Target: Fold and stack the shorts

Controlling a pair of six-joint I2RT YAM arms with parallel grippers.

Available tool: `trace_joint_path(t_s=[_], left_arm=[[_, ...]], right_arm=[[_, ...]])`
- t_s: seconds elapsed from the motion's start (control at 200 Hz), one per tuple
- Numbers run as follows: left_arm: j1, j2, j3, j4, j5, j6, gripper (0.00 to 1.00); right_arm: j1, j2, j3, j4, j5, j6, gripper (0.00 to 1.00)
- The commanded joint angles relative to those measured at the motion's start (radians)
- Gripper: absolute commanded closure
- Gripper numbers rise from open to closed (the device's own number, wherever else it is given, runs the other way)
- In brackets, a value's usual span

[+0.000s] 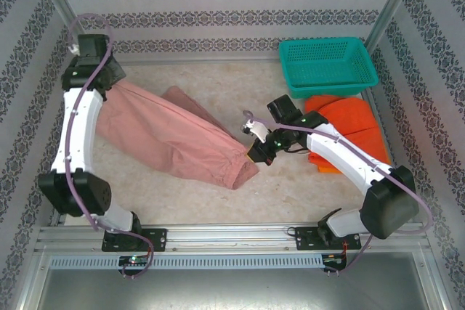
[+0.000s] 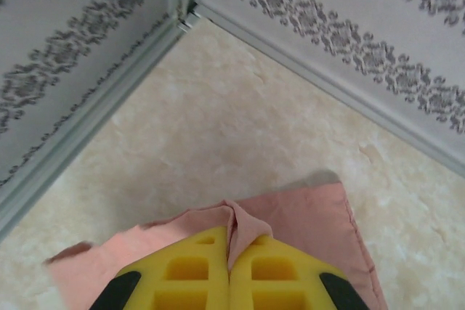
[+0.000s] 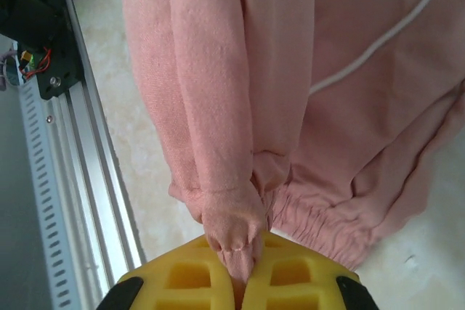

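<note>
Beige tabletop [image 1: 290, 188] — pink shorts [image 1: 171, 139] stretched diagonally, far-left to near-centre; left fingers [image 2: 190, 275], right fingers [image 3: 190, 278] pinch opposite ends.

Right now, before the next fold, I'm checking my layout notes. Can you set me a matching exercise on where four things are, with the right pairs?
Things:
1. pink shorts
2. teal basket
3. orange shorts
4. left gripper

Places or states:
a. at the far right corner of the table
b. shut on pink cloth near the far left corner
c. stretched diagonally across the middle of the table
d. lying on the table just in front of the basket

Pairs: 1-c, 2-a, 3-d, 4-b
</note>
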Motion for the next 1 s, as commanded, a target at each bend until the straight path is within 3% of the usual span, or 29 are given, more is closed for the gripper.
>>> trace_joint_path(t_s=[0.0,0.29,0.375,0.41,0.425,0.49,0.604,0.654,0.709,0.824,0.994], left_arm=[[-0.028,0.053,0.079,0.052,-0.032,0.051,1.00],[-0.098,0.313,0.224,0.025,-0.066,0.094,1.00],[-0.111,0.398,0.275,0.008,-0.062,0.095,0.95],[-0.114,0.434,0.301,0.006,-0.050,0.093,0.88],[-0.116,0.449,0.311,0.006,-0.042,0.093,0.85],[-0.116,0.511,0.374,0.008,0.003,0.090,0.66],[-0.114,0.555,0.551,-0.071,0.048,0.093,0.23],[-0.114,0.514,0.566,-0.089,0.058,0.090,0.09],[-0.114,0.432,0.498,-0.066,0.092,0.085,0.00],[-0.114,0.190,0.158,0.096,0.182,0.056,0.00],[-0.104,-0.092,-0.380,0.404,0.317,-0.033,0.00]], right_arm=[[-0.014,0.004,-0.050,-0.009,-0.031,0.159,1.00],[-0.012,0.078,-0.134,0.020,0.034,0.433,1.00],[-0.013,0.121,-0.147,0.017,0.089,0.493,1.00],[-0.014,0.141,-0.148,0.012,0.113,0.510,1.00],[-0.016,0.148,-0.146,0.011,0.126,0.521,0.94],[-0.027,0.168,-0.143,0.006,0.167,0.561,0.86],[-0.062,0.138,-0.115,-0.048,0.198,0.592,0.50],[-0.073,0.082,-0.115,-0.061,0.223,0.608,0.43],[-0.076,-0.012,-0.126,-0.035,0.224,0.639,0.34],[-0.036,-0.172,-0.169,0.150,0.132,0.783,0.23],[0.109,-0.157,-0.181,0.441,0.106,1.052,0.19]])
